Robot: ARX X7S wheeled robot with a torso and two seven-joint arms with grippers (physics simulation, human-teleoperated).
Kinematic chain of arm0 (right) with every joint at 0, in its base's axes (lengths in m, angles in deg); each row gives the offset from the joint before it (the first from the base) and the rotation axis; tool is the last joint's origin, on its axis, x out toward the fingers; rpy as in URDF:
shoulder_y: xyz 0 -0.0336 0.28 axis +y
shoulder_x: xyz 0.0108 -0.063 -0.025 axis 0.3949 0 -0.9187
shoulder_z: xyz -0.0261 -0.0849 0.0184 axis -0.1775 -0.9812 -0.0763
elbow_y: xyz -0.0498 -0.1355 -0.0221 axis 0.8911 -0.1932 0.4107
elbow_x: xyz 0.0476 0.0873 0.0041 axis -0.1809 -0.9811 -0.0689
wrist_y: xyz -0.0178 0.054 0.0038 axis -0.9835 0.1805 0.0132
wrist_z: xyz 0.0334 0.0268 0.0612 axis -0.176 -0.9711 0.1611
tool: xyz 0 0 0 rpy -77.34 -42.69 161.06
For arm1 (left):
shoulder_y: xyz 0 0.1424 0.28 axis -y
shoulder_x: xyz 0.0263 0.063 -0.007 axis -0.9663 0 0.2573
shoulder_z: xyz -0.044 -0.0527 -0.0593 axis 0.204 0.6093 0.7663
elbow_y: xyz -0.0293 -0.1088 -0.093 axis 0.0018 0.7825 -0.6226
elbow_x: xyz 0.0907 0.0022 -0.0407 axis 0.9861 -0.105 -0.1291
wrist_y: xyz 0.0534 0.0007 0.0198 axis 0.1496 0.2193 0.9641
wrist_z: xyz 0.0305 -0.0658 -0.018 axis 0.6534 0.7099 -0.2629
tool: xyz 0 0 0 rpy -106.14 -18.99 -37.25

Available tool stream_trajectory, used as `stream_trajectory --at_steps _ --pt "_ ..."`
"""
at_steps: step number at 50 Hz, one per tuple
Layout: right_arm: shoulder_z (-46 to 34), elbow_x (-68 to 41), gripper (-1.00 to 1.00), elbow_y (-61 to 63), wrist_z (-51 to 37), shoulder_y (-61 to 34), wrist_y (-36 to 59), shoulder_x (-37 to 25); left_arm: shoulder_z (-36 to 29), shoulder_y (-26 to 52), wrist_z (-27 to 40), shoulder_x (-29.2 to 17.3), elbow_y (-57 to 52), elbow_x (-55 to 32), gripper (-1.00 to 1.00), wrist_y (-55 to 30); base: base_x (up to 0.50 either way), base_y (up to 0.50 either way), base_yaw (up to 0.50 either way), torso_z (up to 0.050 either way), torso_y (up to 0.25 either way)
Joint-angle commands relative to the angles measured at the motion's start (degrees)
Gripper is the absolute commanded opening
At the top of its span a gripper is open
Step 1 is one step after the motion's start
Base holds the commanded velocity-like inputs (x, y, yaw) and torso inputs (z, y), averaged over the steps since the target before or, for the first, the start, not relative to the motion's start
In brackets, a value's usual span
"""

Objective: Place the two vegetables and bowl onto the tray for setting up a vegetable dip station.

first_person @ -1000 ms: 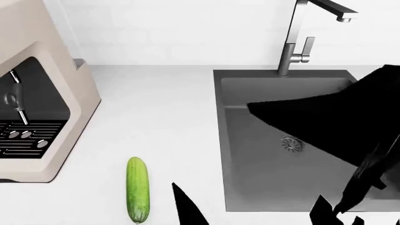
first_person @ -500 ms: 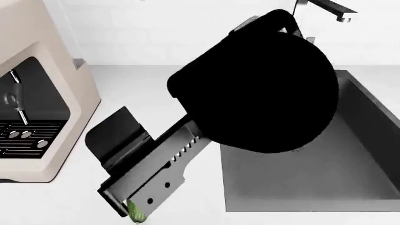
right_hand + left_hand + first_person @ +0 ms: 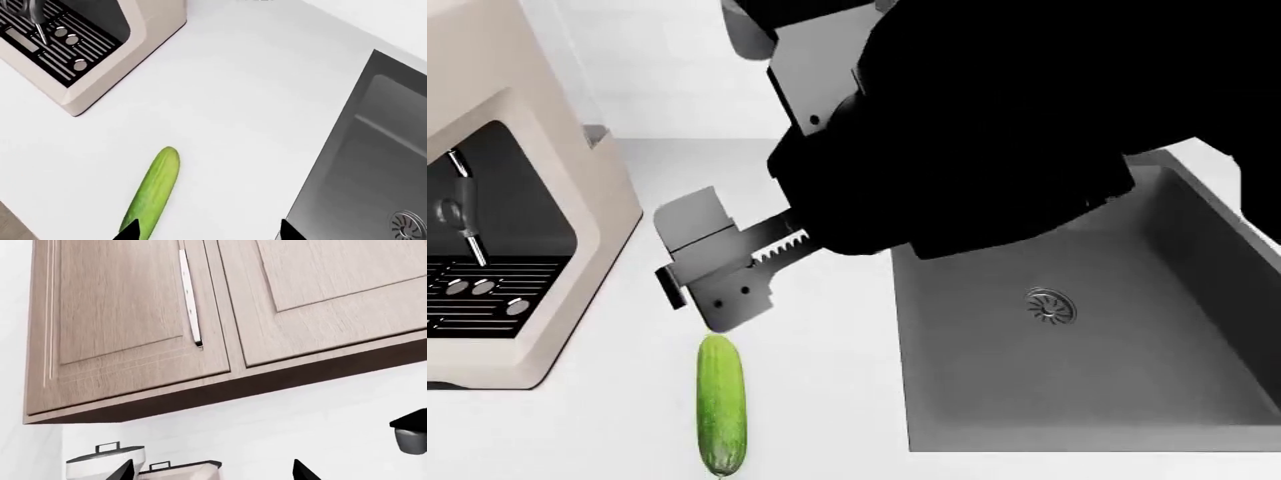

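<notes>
The green cucumber (image 3: 721, 403) lies on the white counter left of the sink, and also shows in the right wrist view (image 3: 152, 192). My right gripper (image 3: 683, 270) hangs open and empty over the counter just beyond the cucumber's far end. In the right wrist view the right gripper (image 3: 209, 232) has its fingertips wide apart, one of them (image 3: 130, 231) over the cucumber. My left gripper (image 3: 213, 472) is open and empty, and points up at the wall cabinets. The carrot, bowl and tray are out of view.
A beige coffee machine (image 3: 507, 200) stands at the counter's left. The dark grey sink basin (image 3: 1068, 340) lies to the right. My black right arm fills the upper middle of the head view. Wooden wall cabinets (image 3: 200, 315) and lidded canisters (image 3: 100, 462) show in the left wrist view.
My right arm has swung from over the sink to the left. Its gripper covered the cucumber half a second ago and now sits just beyond it, so the cucumber shows again.
</notes>
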State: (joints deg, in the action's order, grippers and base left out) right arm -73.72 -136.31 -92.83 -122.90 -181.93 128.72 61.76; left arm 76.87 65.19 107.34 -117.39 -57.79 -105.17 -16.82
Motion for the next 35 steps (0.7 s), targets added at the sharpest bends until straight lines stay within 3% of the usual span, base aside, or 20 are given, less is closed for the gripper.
stream_trajectory --at_steps 1,10,28,35 --pt "0.9 4.4 1.00 -2.6 3.7 3.2 -2.2 1.5 15.1 -14.8 0.0 3.5 0.0 -0.3 1.00 -3.3 0.00 0.00 0.00 0.000 0.000" --pt "3.4 3.8 1.00 -2.6 5.9 2.3 -4.6 5.0 13.4 -13.7 0.0 5.4 0.0 0.1 1.00 -4.9 0.00 0.00 0.00 0.000 0.000" --pt "-3.4 7.3 1.00 -4.8 6.1 7.8 0.6 2.1 15.8 -15.8 0.0 6.1 0.0 -0.2 1.00 -5.5 0.00 0.00 0.00 0.000 0.000" --pt "0.3 7.5 1.00 -4.5 8.9 7.3 -2.2 4.3 16.8 -16.7 0.0 6.7 0.0 -0.4 1.00 -6.0 0.00 0.00 0.00 0.000 0.000"
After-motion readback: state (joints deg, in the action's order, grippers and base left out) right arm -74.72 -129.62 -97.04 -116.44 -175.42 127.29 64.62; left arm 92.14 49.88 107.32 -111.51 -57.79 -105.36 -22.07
